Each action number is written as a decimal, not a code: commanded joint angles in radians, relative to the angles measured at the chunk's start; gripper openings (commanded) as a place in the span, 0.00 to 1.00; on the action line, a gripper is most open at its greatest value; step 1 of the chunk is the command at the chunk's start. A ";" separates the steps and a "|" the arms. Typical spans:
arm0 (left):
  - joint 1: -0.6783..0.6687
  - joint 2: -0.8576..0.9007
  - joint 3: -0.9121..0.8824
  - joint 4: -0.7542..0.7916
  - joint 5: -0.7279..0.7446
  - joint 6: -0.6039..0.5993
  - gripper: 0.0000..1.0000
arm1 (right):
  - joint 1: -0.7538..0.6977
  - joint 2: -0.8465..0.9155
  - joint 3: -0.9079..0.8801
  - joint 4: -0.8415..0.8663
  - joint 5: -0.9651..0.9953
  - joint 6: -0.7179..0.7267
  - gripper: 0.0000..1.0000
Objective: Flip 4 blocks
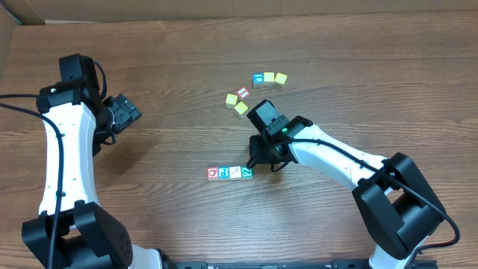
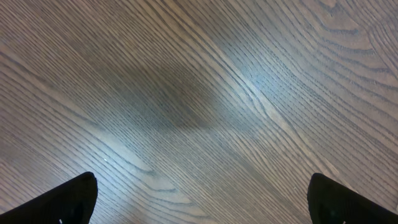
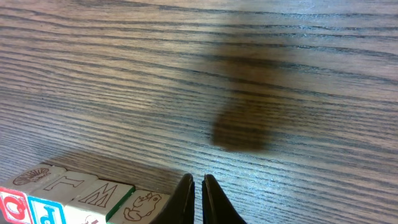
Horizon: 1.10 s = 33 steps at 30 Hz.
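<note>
Four blocks lie in a row near the table's front: a red-framed Q block (image 1: 213, 172), a blue P block (image 1: 224, 172), a pale block (image 1: 235, 172) and a green Z block (image 1: 246, 172). My right gripper (image 1: 255, 162) is shut just beside the Z end of the row, holding nothing. In the right wrist view the shut fingertips (image 3: 198, 183) stand right next to the end block (image 3: 140, 208), which shows a frog drawing; the Q block (image 3: 12, 205) and P block (image 3: 46, 213) are at the lower left. My left gripper (image 1: 125, 112) hangs open far to the left, over bare wood (image 2: 202, 199).
A cluster of other cubes lies behind the right arm: a blue cube (image 1: 258, 79), two yellow cubes (image 1: 269, 78) (image 1: 281, 78), a red cube (image 1: 242, 93) and two more yellow cubes (image 1: 231, 99) (image 1: 241, 108). The table's back edge runs along the top.
</note>
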 commanded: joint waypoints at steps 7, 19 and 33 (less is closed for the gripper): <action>-0.001 0.002 0.006 0.000 0.001 0.015 1.00 | 0.006 -0.006 -0.002 0.002 0.013 -0.006 0.09; -0.001 0.002 0.006 0.000 0.001 0.015 1.00 | 0.005 -0.006 -0.002 0.010 0.013 -0.006 0.10; -0.001 0.002 0.006 0.000 0.001 0.015 1.00 | 0.005 -0.006 -0.002 0.018 0.014 -0.006 0.14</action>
